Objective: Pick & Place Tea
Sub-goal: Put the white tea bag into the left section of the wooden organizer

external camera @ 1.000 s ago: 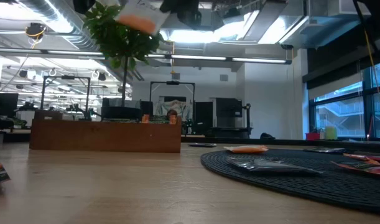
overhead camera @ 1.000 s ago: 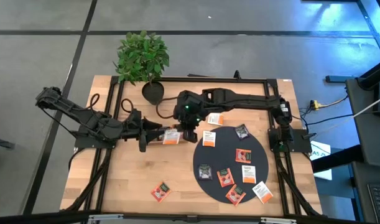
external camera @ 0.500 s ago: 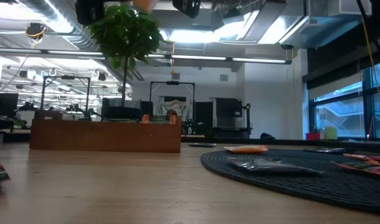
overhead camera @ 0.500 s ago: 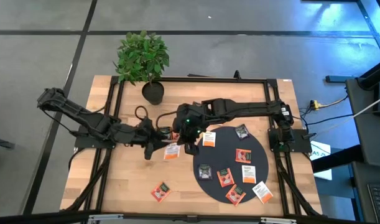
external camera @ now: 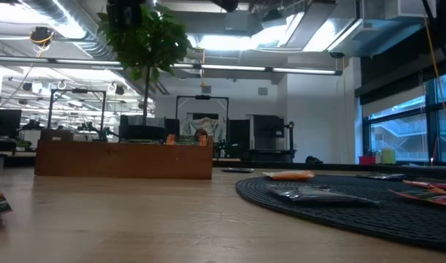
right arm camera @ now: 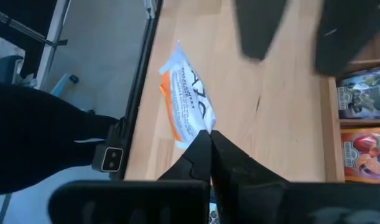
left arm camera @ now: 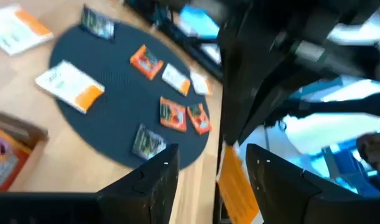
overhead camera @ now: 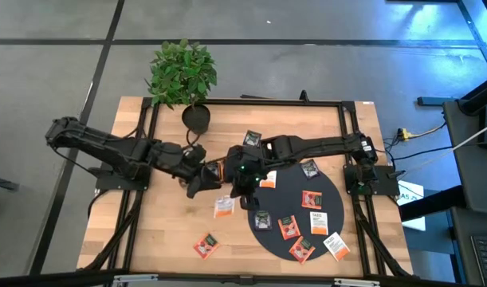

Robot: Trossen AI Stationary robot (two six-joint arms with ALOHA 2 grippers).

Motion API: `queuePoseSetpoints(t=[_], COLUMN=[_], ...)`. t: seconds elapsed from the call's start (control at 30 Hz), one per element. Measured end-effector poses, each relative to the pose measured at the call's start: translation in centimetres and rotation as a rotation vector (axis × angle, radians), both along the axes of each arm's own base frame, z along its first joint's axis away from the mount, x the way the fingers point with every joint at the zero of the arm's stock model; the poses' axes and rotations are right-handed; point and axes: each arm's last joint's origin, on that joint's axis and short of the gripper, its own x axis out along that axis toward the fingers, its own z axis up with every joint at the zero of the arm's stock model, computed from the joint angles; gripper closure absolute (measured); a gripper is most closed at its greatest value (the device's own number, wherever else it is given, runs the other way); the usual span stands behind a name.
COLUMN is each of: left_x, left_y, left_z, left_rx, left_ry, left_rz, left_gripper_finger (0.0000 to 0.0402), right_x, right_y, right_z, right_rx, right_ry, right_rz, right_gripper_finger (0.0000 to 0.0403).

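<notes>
My right gripper is shut on a white sachet of tea with orange print, held over the bare wood left of the black round mat; from above the sachet shows below the arms. My left gripper is open and stands close to the left of it, touching nothing. Several more sachets, red-orange, white and dark, lie flat on the mat. One red sachet lies on the table near the front edge. My right gripper pinches the sachet's nearest corner between its two fingertips. The fingers slant down toward the table's near left. The sachet sticks out beyond the fingertips, lifted clear of the wood.
The wooden tray stands toward the far side, mostly under the arms, with sachets in its compartments. A potted plant stands at the far left corner. Bare wood lies between the mat and the table's left edge.
My right gripper has carried the white-and-orange sachet toward the table's near edge, away from the tray; the sachet has left the top of the low view. My left gripper, open throughout, has turned and shifted a little toward the near edge.
</notes>
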Motion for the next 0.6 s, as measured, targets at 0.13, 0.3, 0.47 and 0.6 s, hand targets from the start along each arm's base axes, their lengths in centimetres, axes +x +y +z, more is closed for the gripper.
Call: queuePoseSetpoints(t=[0.13,0.3,0.47,0.6], left_x=[1.0,2.6,3.6,4.0], left_y=[0.1,0.1,0.2,0.1], left_z=[-0.7,0.0,0.5,-0.1], left_rx=[-0.015,0.032,0.100,0.116], left_ry=[0.044,0.026,0.088,0.181], left_rz=[-0.037,-0.102,-0.144,-0.150], left_gripper_finger=[0.0219,0.0219,0.0219,0.0219], right_x=[0.1,0.4,0.8,0.7], right_y=[-0.1,0.0,0.2,0.2], right_z=[-0.1,-1.0,-2.0,-2.0], right_rx=[0.002,0.012,0.030,0.044], right_ry=[0.005,0.042,0.083,0.094], right_rz=[-0.006,-0.018,0.000,0.009], right_gripper_finger=[0.0398,0.0398,0.0398,0.0398])
